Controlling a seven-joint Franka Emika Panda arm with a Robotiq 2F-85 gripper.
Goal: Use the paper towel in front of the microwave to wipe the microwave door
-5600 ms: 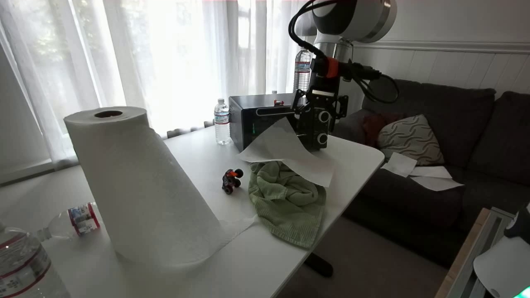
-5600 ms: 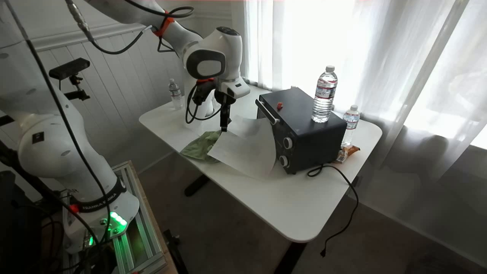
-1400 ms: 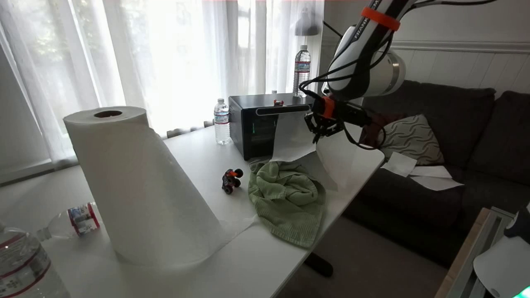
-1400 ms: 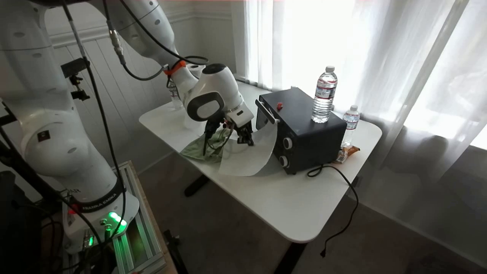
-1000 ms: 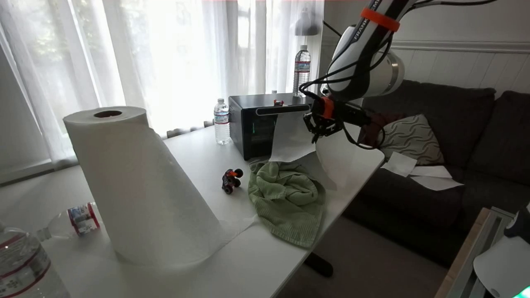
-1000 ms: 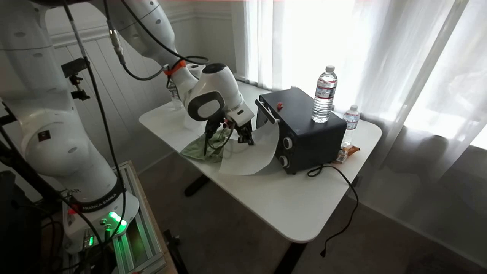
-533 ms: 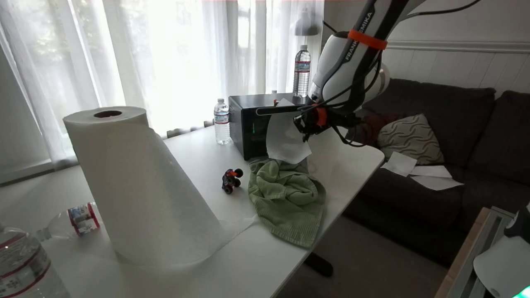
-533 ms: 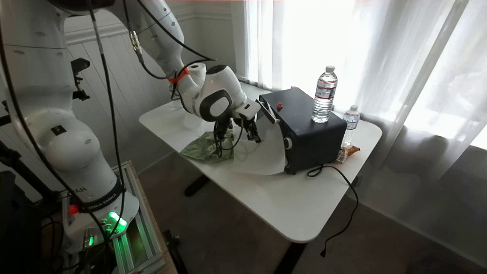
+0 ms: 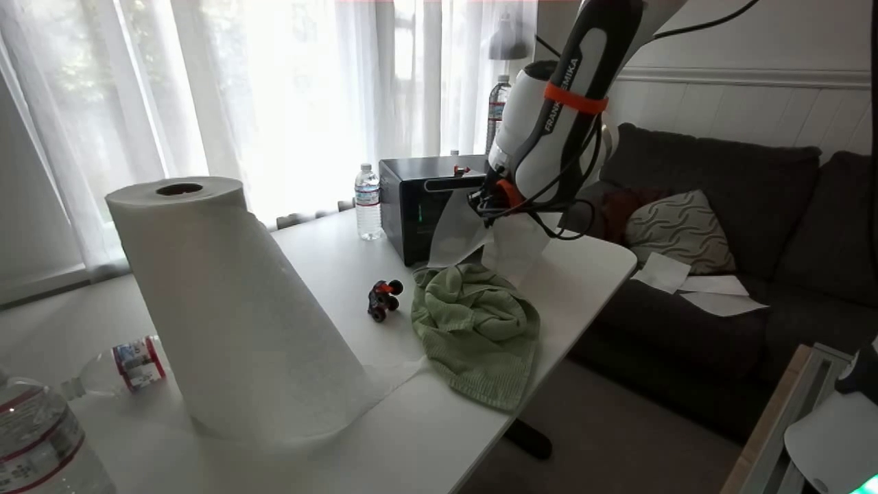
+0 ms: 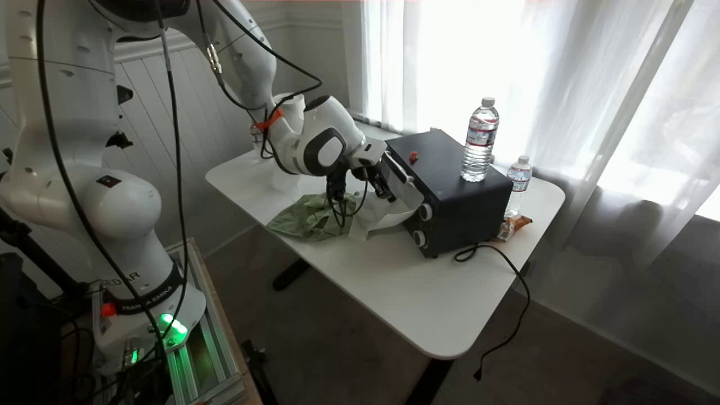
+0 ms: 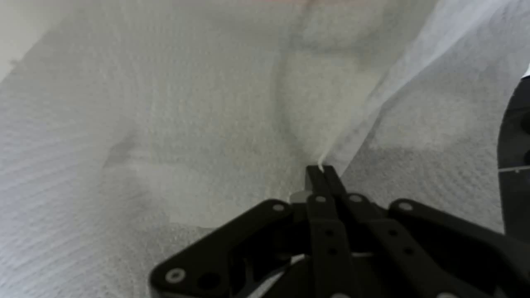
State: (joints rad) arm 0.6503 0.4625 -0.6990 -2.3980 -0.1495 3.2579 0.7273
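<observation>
The white paper towel is pinched in my gripper, whose fingertips are shut on a fold of it. In an exterior view the sheet bends up below the handle and against the front of the black microwave; how much of it touches is hard to tell. My gripper is tilted, just in front of the microwave door. Part of the sheet hangs down beside the green cloth. The paper covers most of the wrist view and hides the door there.
A crumpled green cloth and a toy truck lie before the microwave. A tall paper roll stands nearer that camera. One bottle and a small red toy sit on the microwave; another bottle stands beside it.
Over the last second my gripper has moved toward the microwave, carrying the paper towel, which now curls more against the front. Several seconds ago the gripper pointed straight down; now it is tilted.
</observation>
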